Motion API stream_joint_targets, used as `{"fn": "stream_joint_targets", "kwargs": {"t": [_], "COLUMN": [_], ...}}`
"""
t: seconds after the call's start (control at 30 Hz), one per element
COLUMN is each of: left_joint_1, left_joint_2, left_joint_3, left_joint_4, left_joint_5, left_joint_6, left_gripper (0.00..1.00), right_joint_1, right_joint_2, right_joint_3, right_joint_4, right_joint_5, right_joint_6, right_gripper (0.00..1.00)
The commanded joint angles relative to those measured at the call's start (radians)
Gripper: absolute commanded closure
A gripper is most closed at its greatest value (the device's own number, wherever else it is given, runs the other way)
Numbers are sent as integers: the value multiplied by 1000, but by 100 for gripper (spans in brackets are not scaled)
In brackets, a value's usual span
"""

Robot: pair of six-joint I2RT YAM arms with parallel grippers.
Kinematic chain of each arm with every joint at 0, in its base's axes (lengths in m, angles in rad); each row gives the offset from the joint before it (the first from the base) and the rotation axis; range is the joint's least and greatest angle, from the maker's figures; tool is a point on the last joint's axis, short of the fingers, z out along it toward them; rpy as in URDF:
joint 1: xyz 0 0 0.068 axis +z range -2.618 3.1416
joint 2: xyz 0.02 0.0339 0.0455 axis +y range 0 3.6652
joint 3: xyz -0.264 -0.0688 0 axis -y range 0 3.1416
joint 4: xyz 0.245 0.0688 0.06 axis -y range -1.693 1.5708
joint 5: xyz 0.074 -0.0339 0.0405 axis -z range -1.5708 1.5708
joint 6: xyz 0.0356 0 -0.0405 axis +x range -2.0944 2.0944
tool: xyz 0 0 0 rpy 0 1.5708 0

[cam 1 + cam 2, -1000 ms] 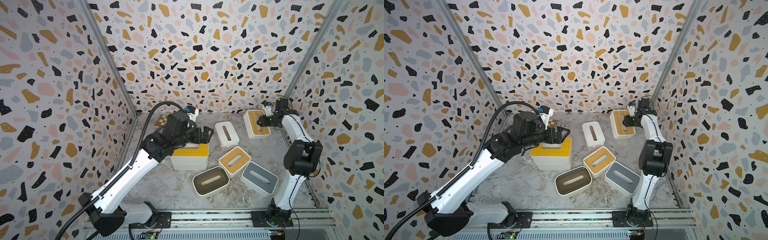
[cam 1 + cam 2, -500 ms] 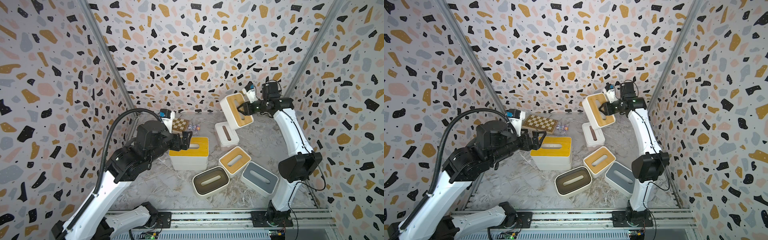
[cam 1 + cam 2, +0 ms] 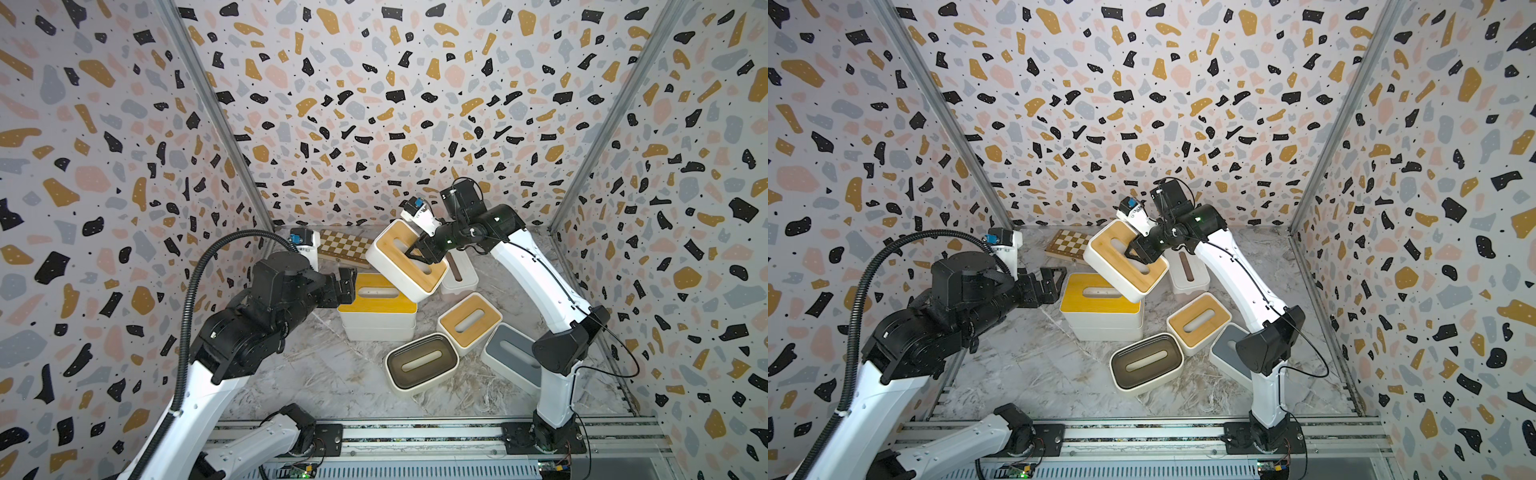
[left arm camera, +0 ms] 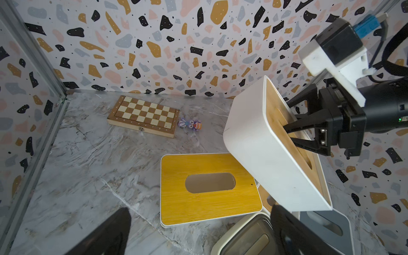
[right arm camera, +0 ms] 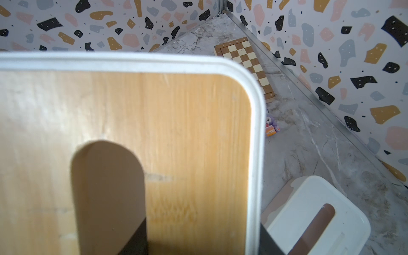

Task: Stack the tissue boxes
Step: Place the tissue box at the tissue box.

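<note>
Light wood tops the tissue box (image 3: 405, 259) that hangs tilted in the middle of both top views, over the upper right corner of the yellow-lidded stack (image 3: 376, 309). The risk, as I judge it: pinched along one edge only, it could swing or slip, land corner-first and shove the stack askew (or slide off toward the white box (image 3: 459, 272) behind). The right gripper (image 4: 292, 134) is clamped on it, one finger inside the oval slot, the other outside the rim. The left gripper (image 3: 348, 284), just left of the stack, stands spread wide, empty and touching nothing.
</note>
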Motion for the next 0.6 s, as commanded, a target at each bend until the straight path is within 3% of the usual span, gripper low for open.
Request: {"fn": "stream_joint_targets", "kwargs": {"t": [0.0,0.37,0.57], "left_joint_1": [29,110,131], "left_joint_2": [-10,-4,-2], "left_joint_3": [-31,-102,-134], "left_joint_4": [29,83,111], "left_joint_5": [40,155,180], "left_joint_6": [-25,-87,-106], "left_gripper": [0,0,0], "right_joint_1": [34,86,104], "right_joint_2": [18,134,174], "right_joint_3": [49,114,123], "right_joint_4": [-27,-17,-26], "right_joint_5": [55,87,89], "right_joint_6": [-12,-22,-43], "right_gripper": [88,86,76]}}
